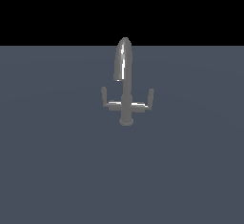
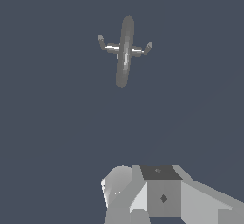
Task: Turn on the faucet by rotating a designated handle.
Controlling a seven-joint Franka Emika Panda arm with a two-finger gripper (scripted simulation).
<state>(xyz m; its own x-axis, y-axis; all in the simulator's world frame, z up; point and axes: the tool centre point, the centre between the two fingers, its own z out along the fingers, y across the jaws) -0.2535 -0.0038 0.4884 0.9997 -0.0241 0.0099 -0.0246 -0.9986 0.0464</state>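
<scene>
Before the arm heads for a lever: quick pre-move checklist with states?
1. Small grey shiny metal faucet upright on the flat grey surface: ok.
2. Both thin L-shaped side levers visible, one on the exterior view's left, one on its right: ok.
3. Which lever is designated: cannot tell.
4. Gripper touching the faucet: no, apart in the wrist view; not ok.
5. Gripper open or shut: cannot tell, fingertips out of frame.
6. Nothing between gripper and faucet: ok.

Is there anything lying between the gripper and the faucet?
No. In the wrist view only bare grey surface separates the gripper from the faucet.
</scene>
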